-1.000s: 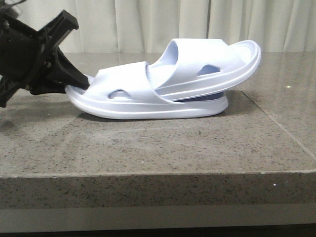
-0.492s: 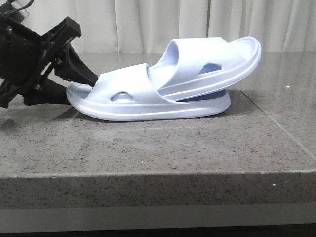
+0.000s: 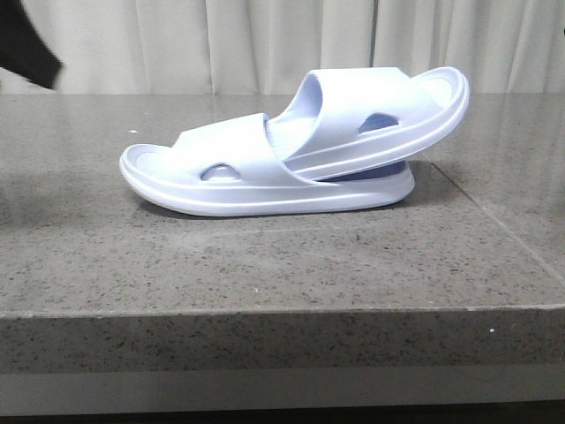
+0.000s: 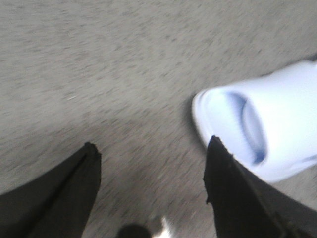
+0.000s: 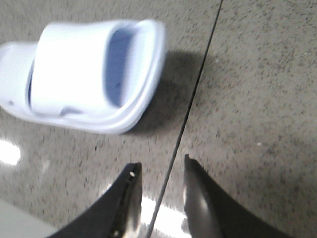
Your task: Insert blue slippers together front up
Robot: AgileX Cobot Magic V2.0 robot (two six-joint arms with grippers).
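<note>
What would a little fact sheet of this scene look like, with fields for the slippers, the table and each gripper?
lower slipper: flat on the table, sole down
upper slipper: one end pushed under the lower slipper's strap, other end tilted up to the right
table: grey speckled stone, a seam running across its right part
left gripper: open, empty, off the slippers, above the table near one slipper end
right gripper: open, empty, over the table seam, clear of the slippers
</note>
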